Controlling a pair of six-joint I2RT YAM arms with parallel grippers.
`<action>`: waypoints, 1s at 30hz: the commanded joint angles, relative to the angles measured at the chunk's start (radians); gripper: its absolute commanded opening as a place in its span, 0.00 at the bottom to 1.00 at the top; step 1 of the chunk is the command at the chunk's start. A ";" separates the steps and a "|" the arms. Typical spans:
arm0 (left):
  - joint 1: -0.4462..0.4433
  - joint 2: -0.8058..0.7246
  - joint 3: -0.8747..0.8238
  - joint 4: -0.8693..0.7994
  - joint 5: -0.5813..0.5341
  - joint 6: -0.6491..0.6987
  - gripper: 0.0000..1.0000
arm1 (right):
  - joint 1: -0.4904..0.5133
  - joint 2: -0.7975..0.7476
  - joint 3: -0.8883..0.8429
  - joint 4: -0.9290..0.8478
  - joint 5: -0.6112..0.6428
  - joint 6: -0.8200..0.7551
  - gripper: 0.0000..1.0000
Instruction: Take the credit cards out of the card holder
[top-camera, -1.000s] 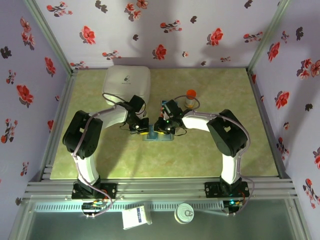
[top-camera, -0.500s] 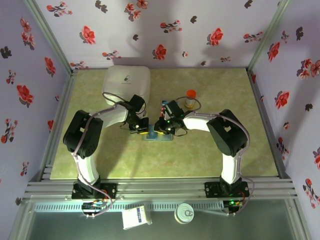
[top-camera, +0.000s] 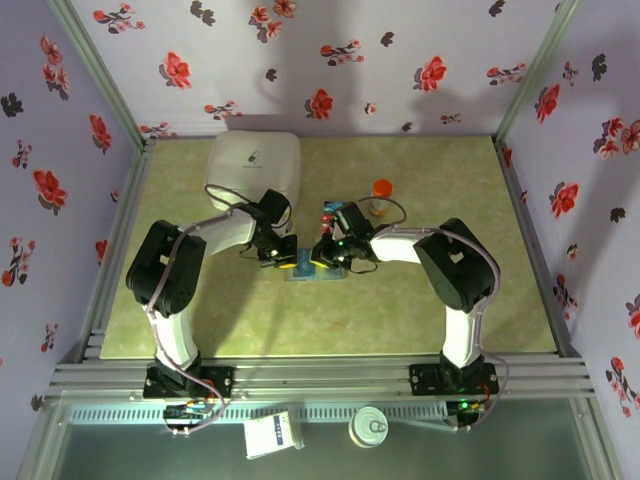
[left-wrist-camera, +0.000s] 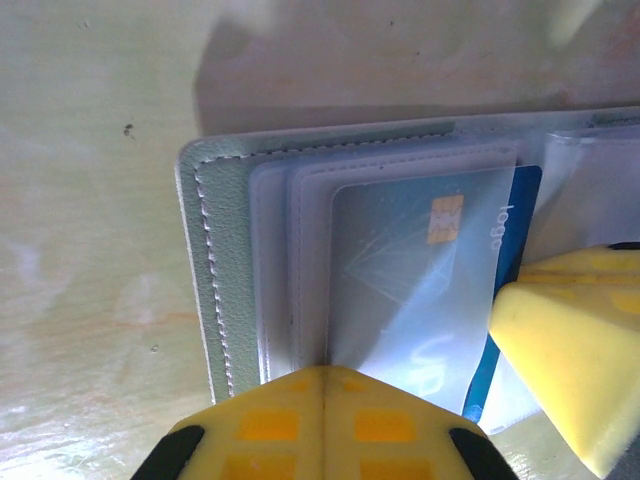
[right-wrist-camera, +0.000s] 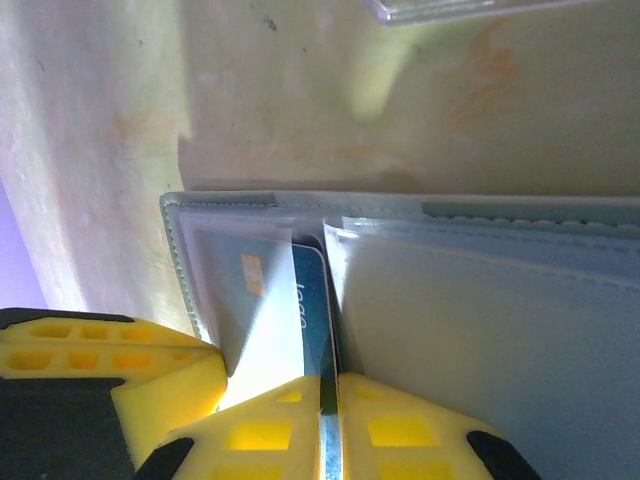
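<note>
Card holder (top-camera: 316, 272) lies open mid-table. Left gripper (left-wrist-camera: 325, 376), jaws closed, sits at its 9 o'clock edge, probably to pin it. Right gripper (right-wrist-camera: 328, 386), reaching in from 3 o'clock, closes on the blue card's edge, probably to slide it free.

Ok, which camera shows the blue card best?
Left wrist: the blue card faces the camera through its clear sleeve, chip and lettering plain. Right wrist shows a foreshortened strip of it reaching the right fingers. The top view leaves it too small to tell.

Left arm (top-camera: 185, 265) and right arm (top-camera: 452, 262) bent inward, left jaws closed, right jaws still closing
</note>
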 joint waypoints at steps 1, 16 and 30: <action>0.000 0.021 -0.005 -0.033 -0.036 0.018 0.00 | -0.004 -0.020 -0.019 0.032 -0.018 0.021 0.09; 0.000 0.012 -0.009 -0.038 -0.041 0.023 0.00 | -0.033 -0.083 -0.066 -0.051 0.032 -0.029 0.06; 0.000 0.011 -0.023 -0.002 -0.020 0.018 0.00 | -0.013 -0.049 0.004 -0.041 -0.010 -0.027 0.19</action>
